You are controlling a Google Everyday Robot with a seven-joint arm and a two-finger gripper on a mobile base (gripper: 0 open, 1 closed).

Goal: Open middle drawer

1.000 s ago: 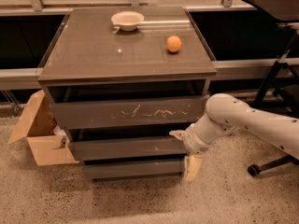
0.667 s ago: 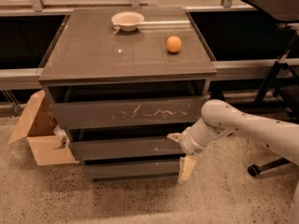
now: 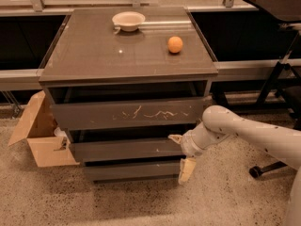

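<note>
The middle drawer [image 3: 124,149] is a plain dark grey-brown front with tiny white specks, below the scratched top drawer front [image 3: 127,114] and above the narrower bottom front [image 3: 134,171]. It looks slightly pulled out, with a dark gap above it. My gripper [image 3: 181,154] is at the drawer's right end, on a white arm coming in from the right. One fingertip [image 3: 175,138] sits at the drawer's top right edge, the other finger [image 3: 187,170] hangs down beside the bottom drawer. The fingers are spread open.
The cabinet top [image 3: 94,55] holds a white bowl [image 3: 128,20] at the back and an orange [image 3: 175,44]. An open cardboard box [image 3: 40,135] stands on the floor at the left. A chair base [image 3: 268,166] and a dark desk stand at the right.
My gripper and arm have shifted a little to the left, closer to the right end of the middle drawer. The drawers look unchanged.
</note>
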